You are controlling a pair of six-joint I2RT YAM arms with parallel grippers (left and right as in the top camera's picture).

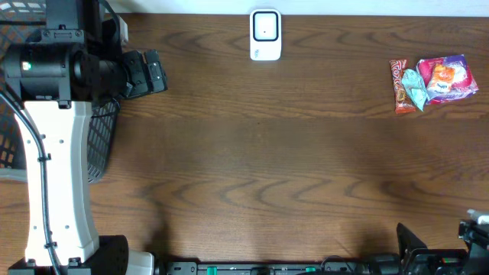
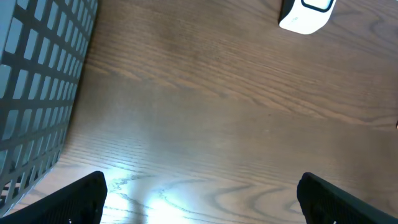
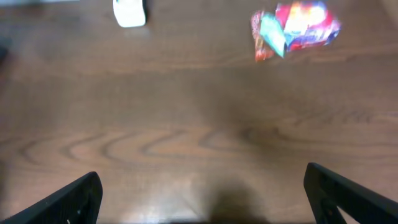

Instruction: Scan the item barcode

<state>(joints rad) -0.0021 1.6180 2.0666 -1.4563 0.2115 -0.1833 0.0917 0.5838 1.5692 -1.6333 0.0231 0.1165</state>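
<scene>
**Both claws open and empty, items lie at the far right**

On my left wrist feed the left claw (image 2: 208, 199) stands wide open. Its two dark fingers sit at the lower corners of the frame with only bare wood grain between them. It grips nothing. It hangs above the far left part of the worktop (image 1: 267, 168), just beside the grey plastic basket (image 1: 101, 145), whose mesh fills the left edge of that feed.

The right claw (image 3: 208, 199) is spread just as wide, and it too has nothing between its fingers. From overhead I see only dark parts of it at the near right corner.

The things to scan are a small cluster of snack packets (image 1: 432, 81) at the far right of the worktop, well apart from both claws. A brown-red bar (image 1: 400, 85) lies on the left of the cluster. A teal packet (image 1: 415, 87) overlaps it, and a pink and purple pouch (image 1: 451, 78) with an orange patch lies on the right. The bar carries light lettering, but I cannot read it or any brand on the other two.

The white scanner (image 1: 265, 34) stands at the far edge near the middle. It has a dark-rimmed window on its face, and I can make out no writing on it.
</scene>
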